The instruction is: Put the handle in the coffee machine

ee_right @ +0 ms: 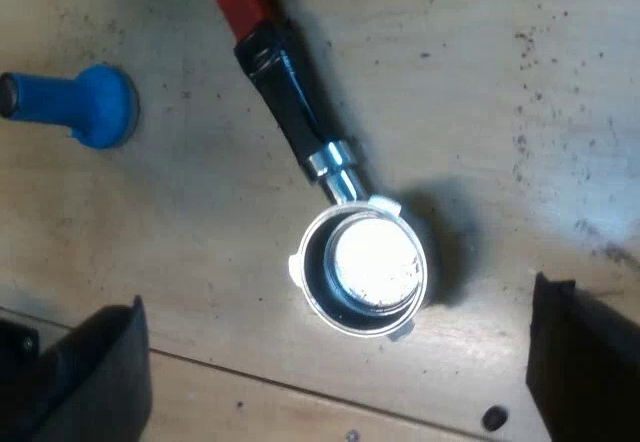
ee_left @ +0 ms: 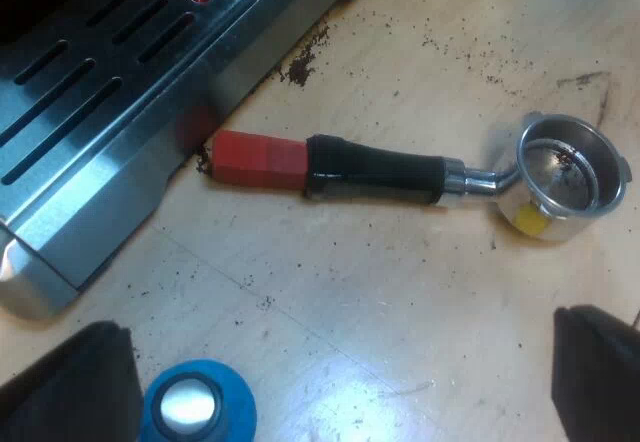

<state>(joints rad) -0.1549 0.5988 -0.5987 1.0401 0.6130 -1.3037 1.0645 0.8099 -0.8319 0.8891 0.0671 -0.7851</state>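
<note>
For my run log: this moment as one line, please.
holder: loose on table, red end by machine | left gripper: open | right gripper: open over holder

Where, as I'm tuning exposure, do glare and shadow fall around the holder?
Left wrist view: a glossy streak runs along the dark handle of the holder, and the blue tamper shines bright at its silvery centre. Right wrist view: the holder's basket is washed out white inside, and it throws a soft shadow onto the table beside it.
</note>
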